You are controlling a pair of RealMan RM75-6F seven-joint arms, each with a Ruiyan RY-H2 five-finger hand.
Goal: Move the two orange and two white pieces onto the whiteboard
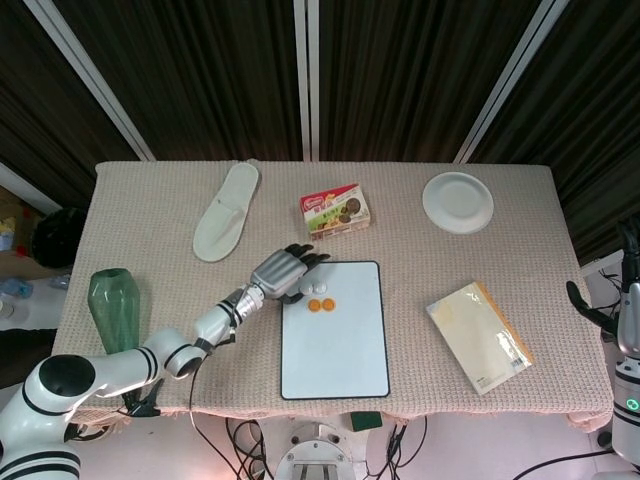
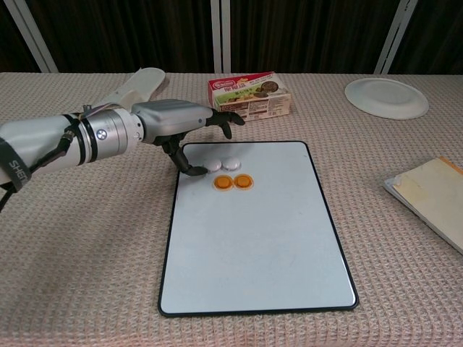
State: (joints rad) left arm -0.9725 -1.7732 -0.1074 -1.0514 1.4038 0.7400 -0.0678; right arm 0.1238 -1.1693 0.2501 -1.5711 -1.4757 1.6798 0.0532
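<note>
**A:** Looking from the head view, we see the left hand (image 1: 283, 272) at the whiteboard (image 1: 336, 345) top-left corner, fingers spread, holding nothing. Two orange pieces (image 1: 321, 305) sit just right of the fingertips; the white pieces are mostly hidden there. Our right hand (image 1: 628, 270) hangs off the table's far right edge; we can't tell how its fingers are set.

**B:** Yep, and the chest view's clearer. Fingers (image 2: 221, 118) fan out above the board, thumb tip touching or just beside the left white piece (image 2: 213, 165). The other white piece (image 2: 231, 163) lies right beside it, both oranges just below.
</note>
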